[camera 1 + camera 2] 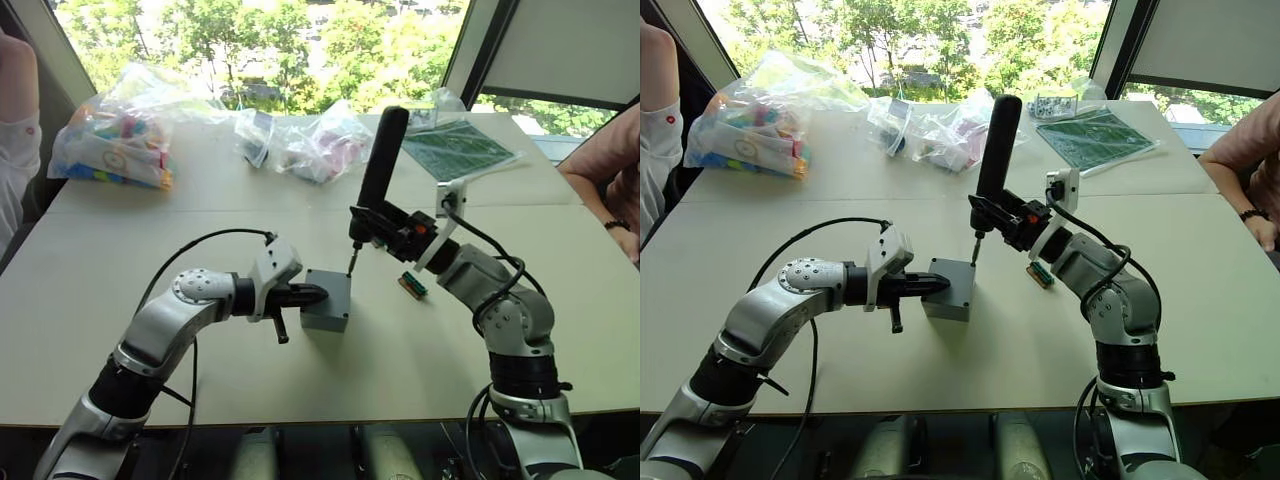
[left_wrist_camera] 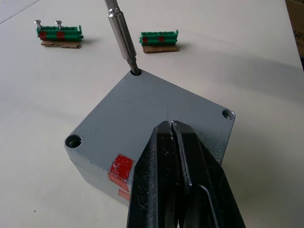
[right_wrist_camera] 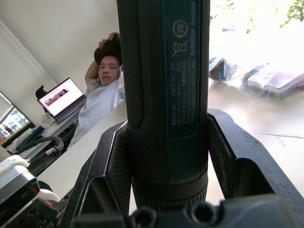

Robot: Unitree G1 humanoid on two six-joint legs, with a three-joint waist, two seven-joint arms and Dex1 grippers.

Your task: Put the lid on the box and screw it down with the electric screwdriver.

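The grey box [image 1: 327, 300] stands mid-table with the lid [image 2: 142, 109] lying on top of it; a red mark [image 2: 121, 168] shows on its side. My left gripper [image 2: 169, 127] is shut, its tips resting on the lid's middle. Held upright over the box's far corner is the dark electric screwdriver [image 1: 382, 160], with my right gripper [image 1: 385, 228] shut on its lower body. Its metal bit [image 2: 122, 35] sits in one corner screw hole of the lid. Two other corner holes are visible in the left wrist view.
Two green terminal blocks [image 2: 159, 38] [image 2: 59, 33] lie just beyond the box. Plastic bags of parts [image 1: 115, 130] [image 1: 310, 140] and a green board [image 1: 455, 148] sit at the table's far side. A person's arm [image 1: 600, 170] rests at the right edge, a sleeve [image 1: 15, 150] at the left.
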